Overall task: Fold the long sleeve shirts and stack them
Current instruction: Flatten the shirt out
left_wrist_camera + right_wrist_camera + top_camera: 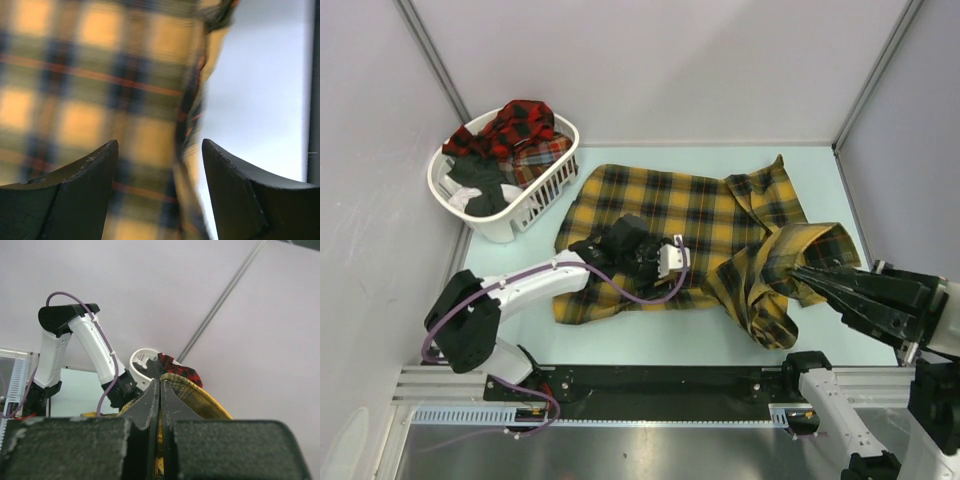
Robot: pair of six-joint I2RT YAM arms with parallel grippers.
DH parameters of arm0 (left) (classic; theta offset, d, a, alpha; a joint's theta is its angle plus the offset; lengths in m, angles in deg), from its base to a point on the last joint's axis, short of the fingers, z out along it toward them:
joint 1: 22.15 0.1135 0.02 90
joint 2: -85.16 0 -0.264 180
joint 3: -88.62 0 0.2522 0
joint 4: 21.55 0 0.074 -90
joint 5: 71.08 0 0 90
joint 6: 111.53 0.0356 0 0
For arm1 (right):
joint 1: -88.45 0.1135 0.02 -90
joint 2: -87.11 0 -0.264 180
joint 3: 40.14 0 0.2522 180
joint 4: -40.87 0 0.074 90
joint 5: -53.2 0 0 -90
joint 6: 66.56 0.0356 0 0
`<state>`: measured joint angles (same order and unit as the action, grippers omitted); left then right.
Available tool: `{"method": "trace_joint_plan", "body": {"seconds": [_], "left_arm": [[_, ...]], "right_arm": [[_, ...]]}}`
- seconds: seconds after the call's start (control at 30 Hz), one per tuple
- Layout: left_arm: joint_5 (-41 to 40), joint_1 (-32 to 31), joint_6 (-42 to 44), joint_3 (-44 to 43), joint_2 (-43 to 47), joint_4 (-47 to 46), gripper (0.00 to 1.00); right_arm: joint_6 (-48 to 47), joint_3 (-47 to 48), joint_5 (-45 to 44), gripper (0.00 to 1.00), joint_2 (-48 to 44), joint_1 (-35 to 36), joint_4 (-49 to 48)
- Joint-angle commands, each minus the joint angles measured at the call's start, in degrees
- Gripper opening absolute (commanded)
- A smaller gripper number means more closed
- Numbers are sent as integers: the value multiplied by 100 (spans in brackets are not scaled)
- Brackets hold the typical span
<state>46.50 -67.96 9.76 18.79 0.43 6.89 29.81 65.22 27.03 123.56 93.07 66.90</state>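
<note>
A mustard-yellow plaid long sleeve shirt [660,205] lies spread on the table, its right side bunched and lifted. My right gripper [798,272] is shut on a raised fold of that shirt, and the yellow cloth [200,396] is pinched between its closed jaws [160,385]. My left gripper [672,262] hovers low over the shirt's near edge. It stands open [160,150], with blurred plaid cloth [100,100] beneath the spread fingers [75,192]. Red-and-black plaid shirts [520,125] are piled in the basket.
A white laundry basket [548,185] stands at the back left, also showing in the right wrist view [141,360] behind the left arm [92,347]. Grey walls close in the table on three sides. A black rail [660,385] runs along the near edge.
</note>
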Motion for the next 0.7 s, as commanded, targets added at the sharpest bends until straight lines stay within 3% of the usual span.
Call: {"method": "trace_joint_plan", "body": {"seconds": [0.0,0.13,0.27,0.33,0.43,0.57,0.67], "left_arm": [[1064,-113,24,78,140,-211,73],[1672,-595,903,369,395,655,66],[1462,-1447,1475,982,527,809,46],[1172,-1607,1564,1168,519,730,45],[1040,-1669,1608,1371,589,659,46],[1004,-1678,1748,1511,1158,905,64],[672,-1660,1496,1599,1941,1063,72]], "right_arm": [[-916,447,-643,0,108,276,767],[-1410,430,-1379,0,117,565,1277],[-1893,53,-2023,0,91,1092,1690],[-2199,-193,-2199,0,30,1383,1831],[-2368,-887,-2157,0,-102,1655,1910],[-2483,-2246,-1708,0,-269,1691,1613],[-2561,-2856,-1471,0,-156,1700,1122]]}}
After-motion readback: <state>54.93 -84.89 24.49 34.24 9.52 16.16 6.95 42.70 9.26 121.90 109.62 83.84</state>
